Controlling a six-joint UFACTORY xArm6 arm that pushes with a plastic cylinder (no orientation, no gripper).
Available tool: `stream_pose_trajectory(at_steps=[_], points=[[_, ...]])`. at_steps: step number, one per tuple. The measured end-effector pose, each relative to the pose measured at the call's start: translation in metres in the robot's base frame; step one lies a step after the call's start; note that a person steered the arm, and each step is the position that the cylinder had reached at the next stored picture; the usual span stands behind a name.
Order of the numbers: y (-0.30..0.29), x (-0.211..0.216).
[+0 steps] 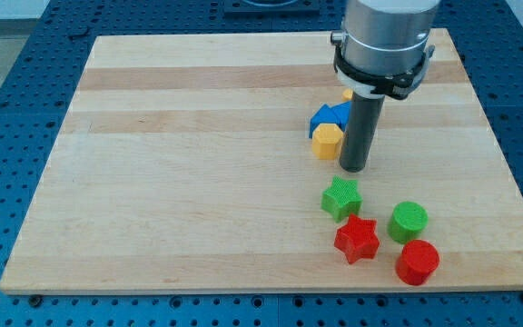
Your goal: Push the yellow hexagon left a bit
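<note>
my tip (353,169) just right of yellow hexagon (327,142), apparently touching

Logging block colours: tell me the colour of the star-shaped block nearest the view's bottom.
Red star, clearest in the camera view.

Arm at view's top, dark rod upright, my tip (353,169) apparently on board

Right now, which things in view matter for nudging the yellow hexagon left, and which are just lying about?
In the job:
yellow hexagon
my tip, just to the hexagon's right

Lying about:
blue block, touching the hexagon
green star
red star
green cylinder
red cylinder
</note>
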State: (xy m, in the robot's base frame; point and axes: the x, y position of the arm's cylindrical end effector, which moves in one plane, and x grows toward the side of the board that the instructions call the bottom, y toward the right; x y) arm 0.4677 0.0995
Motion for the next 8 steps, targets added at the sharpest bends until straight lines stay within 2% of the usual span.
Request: stream_pose_trajectory(at_steps=[6,7,8], points=[[-0.045,0.002],[-0.073,0.018],[-0.128,0.015]])
